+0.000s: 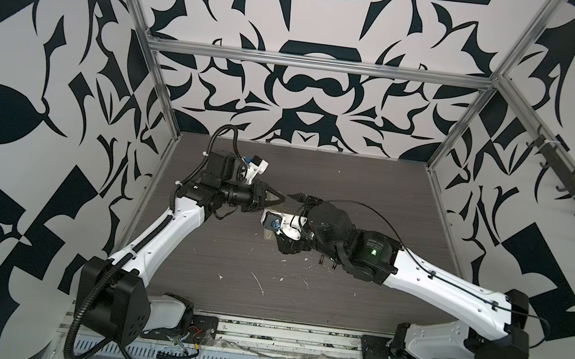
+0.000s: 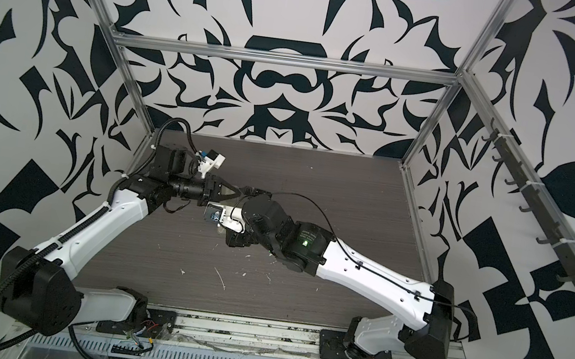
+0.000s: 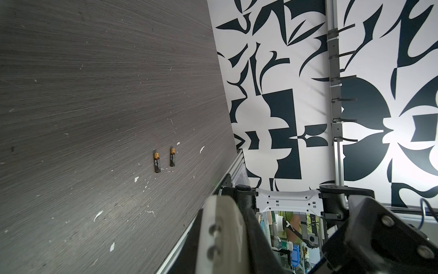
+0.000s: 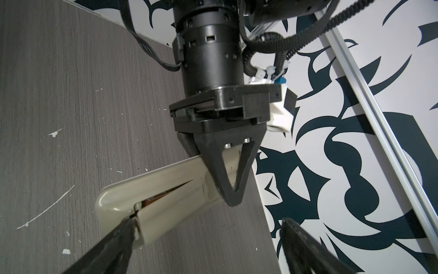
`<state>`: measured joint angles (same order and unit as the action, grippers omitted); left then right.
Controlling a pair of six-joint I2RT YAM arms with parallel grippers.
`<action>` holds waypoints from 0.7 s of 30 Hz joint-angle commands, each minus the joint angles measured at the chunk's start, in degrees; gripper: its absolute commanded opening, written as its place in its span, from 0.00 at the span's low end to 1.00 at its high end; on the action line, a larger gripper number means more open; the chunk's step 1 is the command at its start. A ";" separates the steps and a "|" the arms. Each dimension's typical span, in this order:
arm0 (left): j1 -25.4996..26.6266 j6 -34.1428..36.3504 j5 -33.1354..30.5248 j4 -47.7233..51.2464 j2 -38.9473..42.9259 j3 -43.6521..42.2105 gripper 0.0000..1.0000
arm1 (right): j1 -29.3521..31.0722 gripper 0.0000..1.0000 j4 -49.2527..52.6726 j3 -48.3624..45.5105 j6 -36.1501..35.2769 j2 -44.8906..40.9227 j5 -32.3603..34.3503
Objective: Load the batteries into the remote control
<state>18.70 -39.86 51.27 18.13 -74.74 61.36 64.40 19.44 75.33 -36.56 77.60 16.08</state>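
Clamping the remote control [image 4: 166, 187] near one end, the left gripper [image 4: 231, 194] had its fingers closed tight on the pale casing. It held the remote back side up, at about nine to ten o'clock from the middle of the table [image 3: 71, 95] in both top views. The remote was held up in the air, well clear of the table.

On that back, the battery cover [image 4: 170, 208] sat ajar, with a wedge-shaped gap along its edge. Something brownish showed in the gap, too little to say what it was.

At three o'clock from the left gripper, the right gripper [image 4: 208, 220] had its fingers spread as wide as they go and held nothing. One finger [image 4: 118, 242] appeared to touch the free end of the cover, and the other stood well clear of the remote.

Further right, at about four o'clock from the remote in a top view, the two batteries [image 3: 156, 162] lay side by side on the table, near each other but not touching and apart from both grippers.

By my reading, the task was at an early stage: the remote was secured and the cover partly freed, but neither battery had been picked up. What remained was to get the cover clear, fetch and seat each battery, and close the back.
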 commanded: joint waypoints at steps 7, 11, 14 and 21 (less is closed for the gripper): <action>-0.17 -1.64 2.11 -2.07 3.19 -1.19 0.00 | -0.81 1.00 -1.08 0.21 1.32 -0.27 0.40; -0.19 -2.50 2.09 -3.29 3.28 -1.43 0.00 | -0.79 1.00 -0.81 0.34 1.31 -0.01 0.49; -0.26 -2.59 2.09 -3.41 3.29 -1.75 0.00 | -0.85 1.00 -0.63 0.39 1.34 0.00 0.36; -0.56 -2.66 0.33 -3.59 3.79 -2.09 0.00 | -0.77 1.00 -0.08 1.00 2.30 -0.65 -0.41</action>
<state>18.48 -42.28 51.20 15.18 -72.73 59.81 64.20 19.73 75.33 -35.77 77.60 15.03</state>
